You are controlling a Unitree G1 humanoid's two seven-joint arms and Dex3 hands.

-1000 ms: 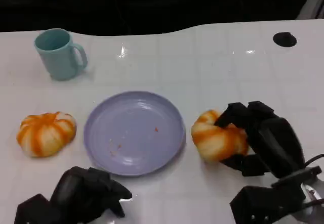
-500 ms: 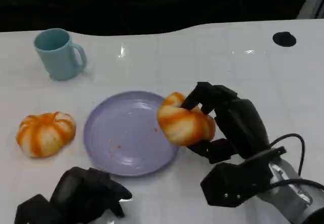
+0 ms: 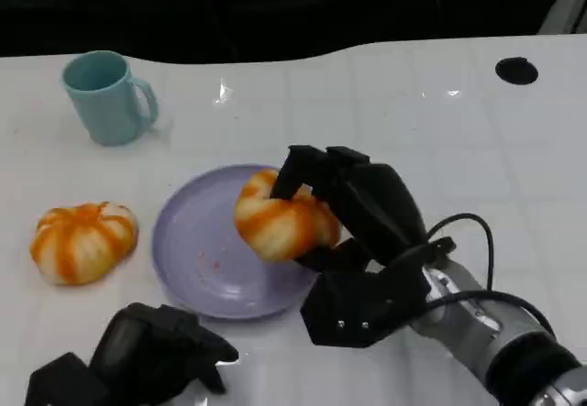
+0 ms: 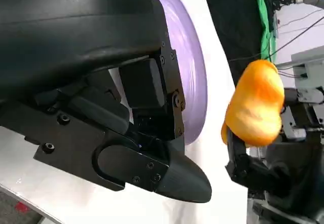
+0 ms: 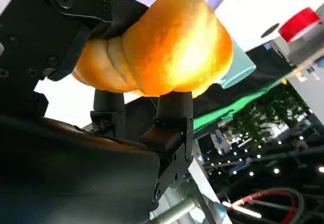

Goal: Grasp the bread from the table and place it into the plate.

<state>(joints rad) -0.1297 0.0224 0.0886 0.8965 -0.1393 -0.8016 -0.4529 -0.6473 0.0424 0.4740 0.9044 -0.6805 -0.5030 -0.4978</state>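
Observation:
My right hand (image 3: 353, 218) grips an orange-and-white bread roll (image 3: 280, 224) and holds it over the right half of the lavender plate (image 3: 197, 241). Whether the roll touches the plate I cannot tell. The right wrist view shows the same roll (image 5: 162, 52) clamped between black fingers (image 5: 172, 107). In the left wrist view that roll (image 4: 255, 105) hangs beyond the plate's rim (image 4: 195, 67). A second striped roll (image 3: 83, 241) lies on the table left of the plate. My left hand (image 3: 147, 356) rests low at the near edge, fingers curled in with nothing in them.
A teal mug (image 3: 108, 97) stands at the back left. A small black round mark (image 3: 515, 71) sits at the far right of the white table (image 3: 413, 122). Dark space lies beyond the table's far edge.
My right hand has carried the roll leftward from the table right of the plate to over the plate. The left hand and the other roll have stayed put.

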